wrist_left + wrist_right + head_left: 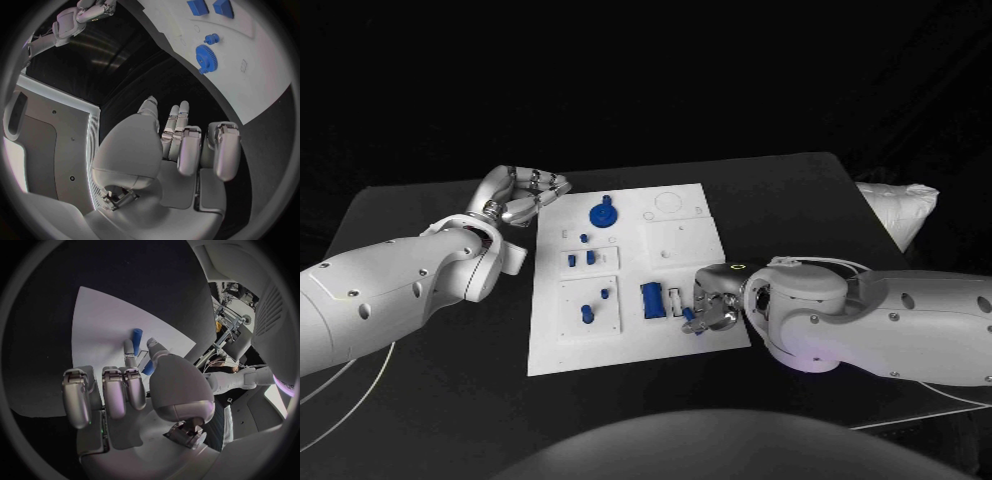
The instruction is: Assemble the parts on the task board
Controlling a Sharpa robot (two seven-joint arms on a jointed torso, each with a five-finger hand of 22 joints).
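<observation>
Fingers of the right hand (710, 303) are pinched on a blue peg (137, 335) at the task board (629, 352) edge; left hand (519, 196) is held released just beside that board.

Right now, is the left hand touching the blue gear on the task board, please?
Apart: in the left wrist view, bare black table separates the left hand from the task board carrying the blue gear.
</observation>
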